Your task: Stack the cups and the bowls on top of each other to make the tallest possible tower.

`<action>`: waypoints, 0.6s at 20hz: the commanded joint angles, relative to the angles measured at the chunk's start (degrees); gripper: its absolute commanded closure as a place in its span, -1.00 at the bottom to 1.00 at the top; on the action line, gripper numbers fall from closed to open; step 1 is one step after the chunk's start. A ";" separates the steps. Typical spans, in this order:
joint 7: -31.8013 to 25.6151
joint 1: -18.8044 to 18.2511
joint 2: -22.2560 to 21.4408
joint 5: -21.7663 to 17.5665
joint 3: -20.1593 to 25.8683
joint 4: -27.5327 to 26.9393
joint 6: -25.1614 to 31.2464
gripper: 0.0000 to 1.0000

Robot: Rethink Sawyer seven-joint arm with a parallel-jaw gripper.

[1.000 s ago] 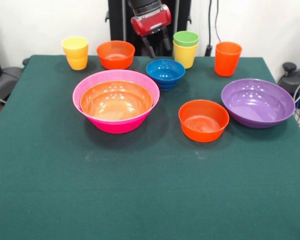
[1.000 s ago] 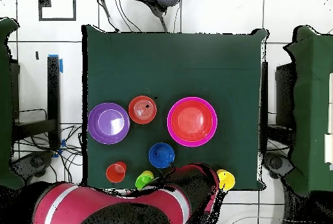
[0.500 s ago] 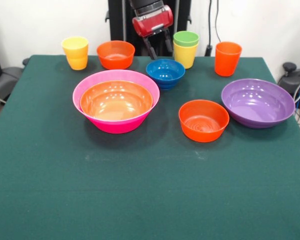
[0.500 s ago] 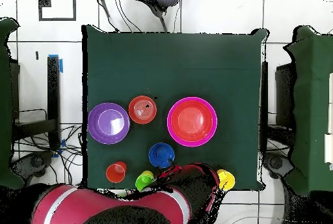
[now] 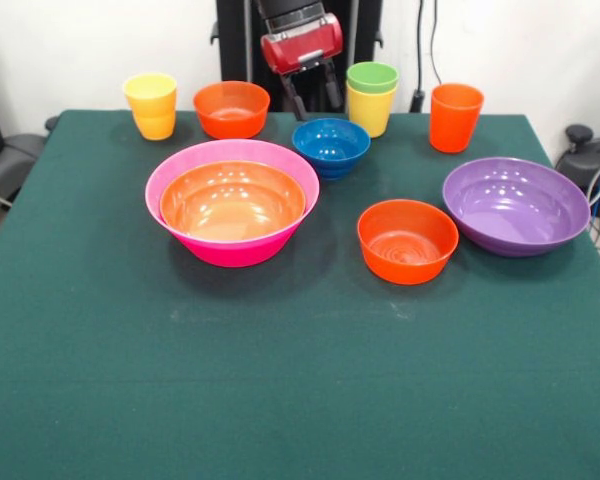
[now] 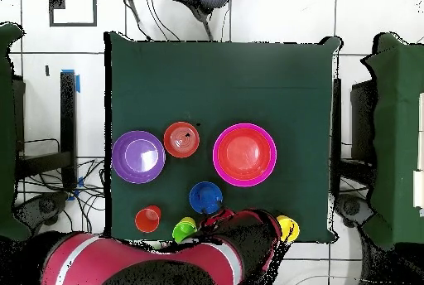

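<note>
Small orange bowl (image 5: 407,240) is sitting near-right, wide orange bowl (image 5: 232,201) nesting in the pink bowl (image 5: 166,172) at left. Blue bowl (image 5: 331,146) is waiting just behind them: probably light, stiff, glossy and slippery, so pinching the rim wall looks best. Gripper (image 5: 313,95) is hovering above its far edge, fingers spread, holding nothing, pointing down.
</note>
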 commanded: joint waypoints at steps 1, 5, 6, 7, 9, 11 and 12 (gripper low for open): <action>-15.40 0.25 4.46 5.05 3.06 -1.29 5.06 -1.00; -17.36 -0.52 5.83 7.92 0.38 -1.53 5.57 -1.00; -17.22 -0.46 6.05 7.86 -0.04 -1.57 5.72 -1.00; -17.13 -0.61 5.96 7.44 -0.60 -1.50 5.62 -1.00; -16.63 -0.48 6.56 7.22 -1.17 -1.92 5.73 -1.00; -16.59 0.02 7.22 8.35 -1.76 -2.15 5.88 -1.00; -16.52 0.53 7.78 9.18 -2.06 -2.30 6.24 -1.00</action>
